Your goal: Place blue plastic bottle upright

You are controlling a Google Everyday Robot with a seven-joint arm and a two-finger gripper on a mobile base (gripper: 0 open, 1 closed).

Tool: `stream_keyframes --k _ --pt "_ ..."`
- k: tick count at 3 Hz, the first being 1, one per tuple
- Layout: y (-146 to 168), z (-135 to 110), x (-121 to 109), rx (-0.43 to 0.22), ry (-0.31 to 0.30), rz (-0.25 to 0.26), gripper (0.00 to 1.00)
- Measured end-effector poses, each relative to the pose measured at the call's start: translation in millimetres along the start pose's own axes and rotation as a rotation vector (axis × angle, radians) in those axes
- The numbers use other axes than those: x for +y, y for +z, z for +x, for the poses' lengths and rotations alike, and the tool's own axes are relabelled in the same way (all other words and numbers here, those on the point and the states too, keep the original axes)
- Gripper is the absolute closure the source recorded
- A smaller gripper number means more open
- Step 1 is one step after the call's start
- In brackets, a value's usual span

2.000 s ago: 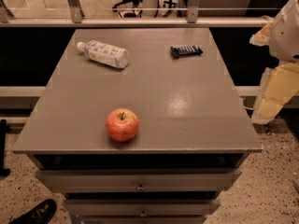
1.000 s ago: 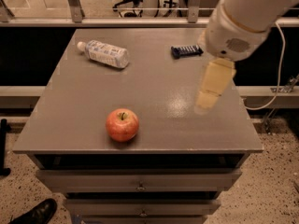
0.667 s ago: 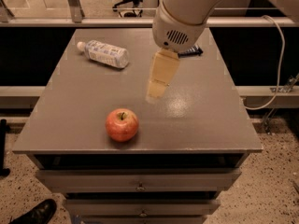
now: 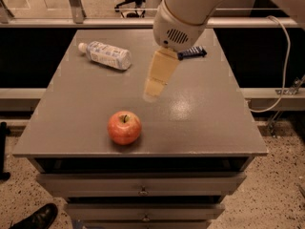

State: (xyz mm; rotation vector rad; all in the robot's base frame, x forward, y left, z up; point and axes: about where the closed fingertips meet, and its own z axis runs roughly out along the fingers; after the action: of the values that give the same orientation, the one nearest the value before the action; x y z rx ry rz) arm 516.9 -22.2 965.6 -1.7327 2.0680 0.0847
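Observation:
The blue plastic bottle [image 4: 105,54] lies on its side at the far left of the grey table [image 4: 86,118], white cap pointing left. My gripper [image 4: 151,95] hangs over the middle of the table, to the right of the bottle and nearer the camera. It is apart from the bottle and holds nothing that I can see. The white arm body fills the upper middle of the view.
A red apple [image 4: 124,127] stands near the table's front edge, just below and left of the gripper. A small flat dark-blue ridged object [image 4: 192,53] lies at the far right, partly behind the arm. Drawers sit under the table. A cable hangs at the right.
My arm has swung in from the right and the gripper has moved leftward over the table's middle. The bottle, apple and dark-blue object have not moved.

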Motion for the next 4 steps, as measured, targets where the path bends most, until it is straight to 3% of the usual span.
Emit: stream_keyframes --k 1,2,3,4 --pt "19.6 -30.8 -29.8 -0.07 0.042 0.025 0.0" --pt "54.0 -77.2 -74.4 -0.142 0.082 0.047 0.0" --pt "89.9 -117.7 -115.5 -0.185 0.116 0.056 0.0" --pt "142.3 -152.0 -159.1 -0.177 0.161 0.045 0.0"
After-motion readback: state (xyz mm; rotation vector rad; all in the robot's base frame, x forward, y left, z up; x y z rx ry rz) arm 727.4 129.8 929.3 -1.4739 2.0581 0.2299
